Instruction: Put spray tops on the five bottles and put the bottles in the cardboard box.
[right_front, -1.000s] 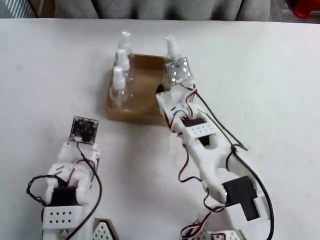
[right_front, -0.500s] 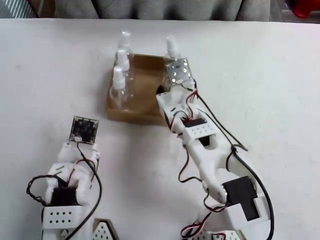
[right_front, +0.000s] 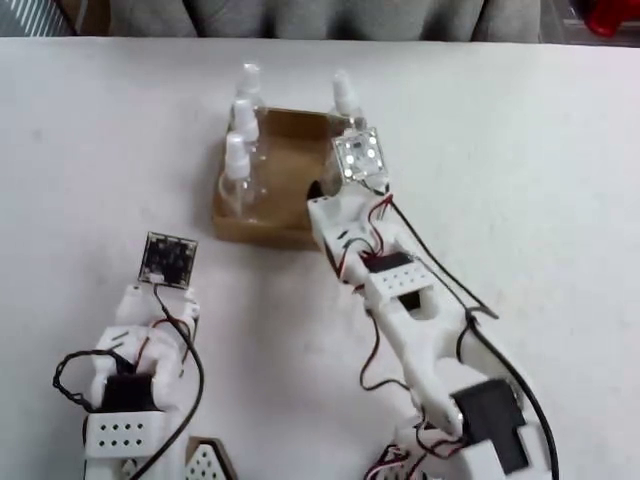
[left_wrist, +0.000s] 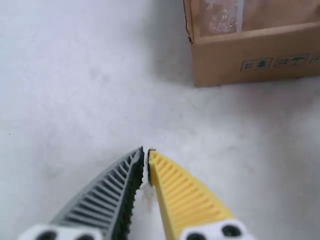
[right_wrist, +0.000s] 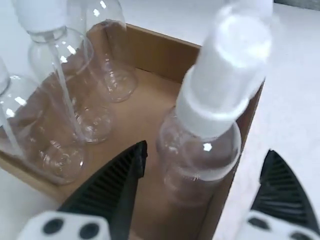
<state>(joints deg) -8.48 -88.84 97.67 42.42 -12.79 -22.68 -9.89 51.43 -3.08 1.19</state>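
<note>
White table (right_front: 520, 120), carrying all items listed; cardboard box (right_front: 262, 232), open-topped, brown, standing on the table ahead of both arms.
Row of three bottles (right_front: 242, 120): clear, each fitted with a white spray top, upright inside the box along its left wall.
Fourth bottle (right_wrist: 210, 110): clear, white spray top fitted, upright at the box's far right corner, body just inside the right wall; whether its base rests on the box floor cannot be told.
Right tool (right_wrist: 205, 150): above the box's right side, black jaws spread wide, one on either side of a fifth bottle, gripping nothing.
Left tool (left_wrist: 146, 152): short of the box's near left corner, low over bare table; grey and yellow jaws closed tip to tip, holding nothing.
</note>
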